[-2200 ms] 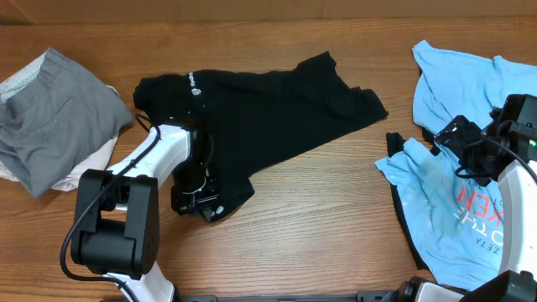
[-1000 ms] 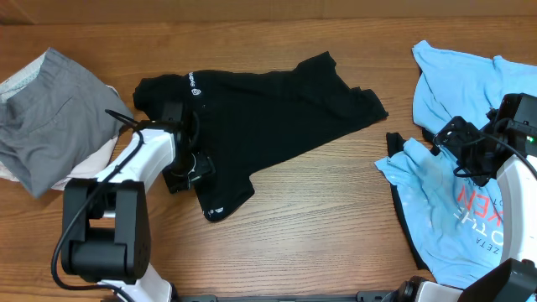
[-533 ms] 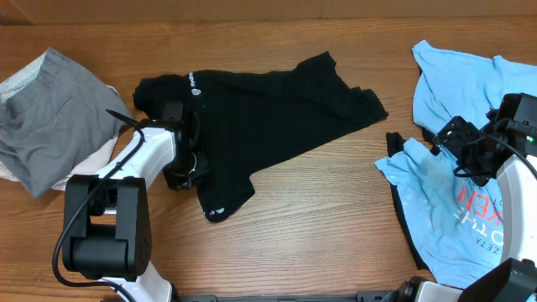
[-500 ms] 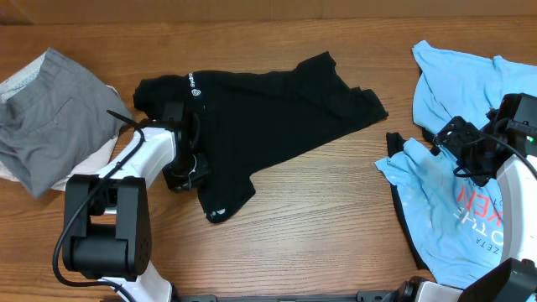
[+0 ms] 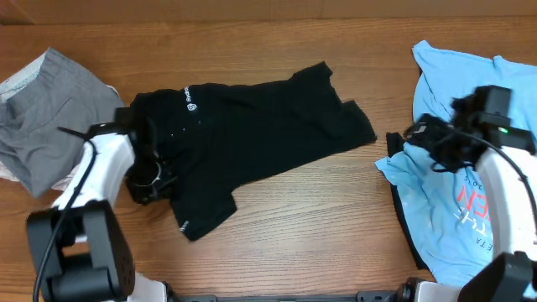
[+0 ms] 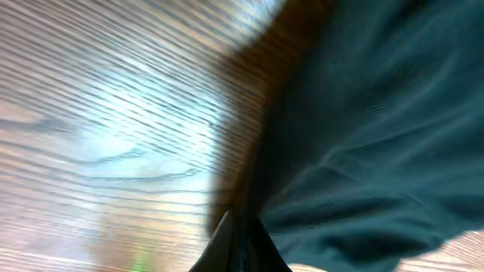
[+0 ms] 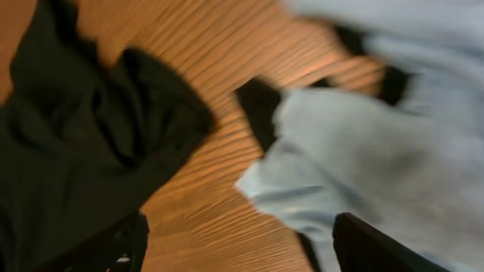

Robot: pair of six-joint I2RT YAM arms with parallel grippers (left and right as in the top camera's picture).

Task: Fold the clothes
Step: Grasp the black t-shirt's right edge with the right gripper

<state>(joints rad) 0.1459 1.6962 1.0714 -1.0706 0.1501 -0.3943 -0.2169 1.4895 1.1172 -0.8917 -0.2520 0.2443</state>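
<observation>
Black T-shirt (image 5: 260, 126) lies spread and rumpled, left of centre on the wooden table (image 5: 319, 218). Its white chest logo (image 5: 191, 105) faces up near the top-left corner. Left gripper (image 5: 151, 180) sits at the shirt's lower-left edge, fingers pressed together and pinching the black cloth. Right gripper (image 5: 422, 138) hangs over the inner edge of the light blue T-shirts (image 5: 440, 197) on the right, fingers (image 7: 125, 245) spread wide with nothing between them. Grey garment (image 5: 50, 126) is heaped at far left, close beside the black shirt's left end.
</observation>
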